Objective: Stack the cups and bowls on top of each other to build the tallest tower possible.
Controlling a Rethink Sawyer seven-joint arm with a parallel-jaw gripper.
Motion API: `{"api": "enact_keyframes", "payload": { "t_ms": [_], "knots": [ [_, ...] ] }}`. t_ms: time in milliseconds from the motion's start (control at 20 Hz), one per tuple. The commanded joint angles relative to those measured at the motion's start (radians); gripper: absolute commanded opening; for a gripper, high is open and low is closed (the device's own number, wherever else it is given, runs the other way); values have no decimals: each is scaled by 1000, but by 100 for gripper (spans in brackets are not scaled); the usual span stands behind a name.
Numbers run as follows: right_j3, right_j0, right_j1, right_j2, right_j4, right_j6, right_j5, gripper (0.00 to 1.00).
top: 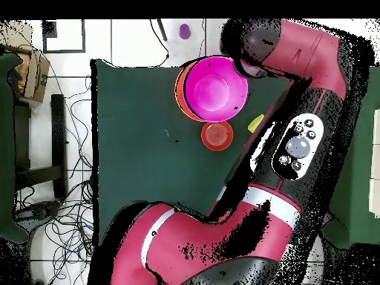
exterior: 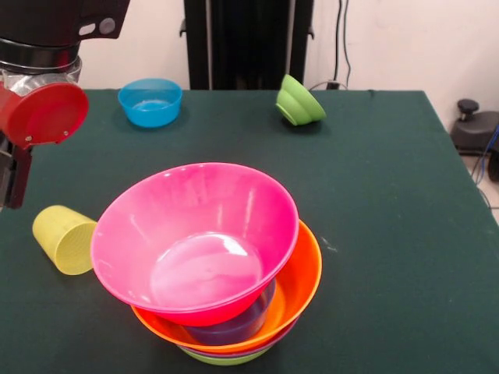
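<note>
The tower [exterior: 204, 241] stands at the near middle of the table. A big pink bowl [exterior: 195, 234] sits tilted on top, over an orange bowl [exterior: 304, 284], a purple one [exterior: 238, 327] and a lime green one [exterior: 226, 360] at the bottom. From above, the pink bowl [top: 216, 89] hides most of the pile. The yellow cup [exterior: 65, 239] lies on its side left of the tower, apart from it. My gripper [exterior: 11, 178] hangs at the left edge above the cup, mostly cut off.
A small blue bowl [exterior: 150, 101] stands upright at the far left. A lime green bowl [exterior: 299, 101] lies tipped near the far edge. A small red round thing [top: 217, 135] shows beside the tower from above. The arm [top: 297, 111] covers the table's right side there.
</note>
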Motion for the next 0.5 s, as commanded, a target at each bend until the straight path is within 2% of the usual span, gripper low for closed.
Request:
{"api": "enact_keyframes", "payload": {
  "t_ms": [50,250,500],
  "knots": [
    [32,2,45,120,-27,-39,74,100],
    [81,-4,33,139,-39,-70,18,100],
    [124,-3,25,160,-27,-31,-37,100]
  ]
}}
